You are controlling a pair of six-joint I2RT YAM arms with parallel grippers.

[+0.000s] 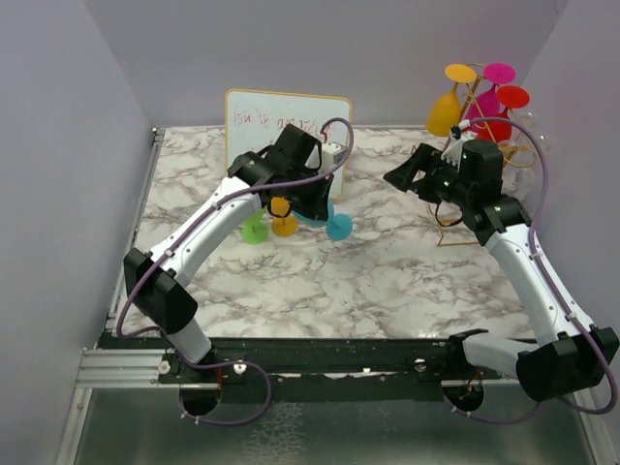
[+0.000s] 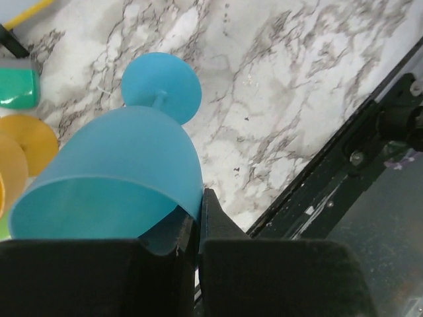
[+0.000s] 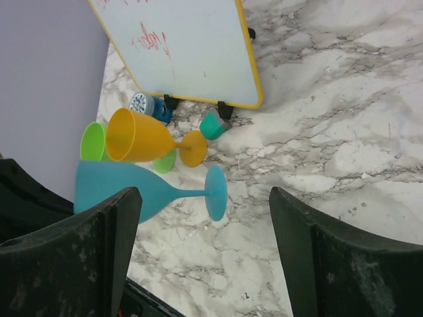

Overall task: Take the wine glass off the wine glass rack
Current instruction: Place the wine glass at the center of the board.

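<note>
Blue wine glass (image 2: 112, 172) off the wine glass rack (image 1: 453, 241), pinched at the rim

Tipped on its side, in the air above the marble table (image 3: 344, 132), right beside the orange glass (image 3: 142, 135) and green glass (image 3: 92, 142). Left gripper (image 2: 198, 214) clamped on the rim wall. Probably best to settle the foot flat before letting go, to stop any tipping. Right gripper (image 3: 206, 205) spread wide, empty, near the far-right rack.

3 wine glasses (image 3: 142, 135) off 1 rack (image 1: 477, 97), approx 3 on it, 1 whiteboard (image 1: 281, 111).
</note>
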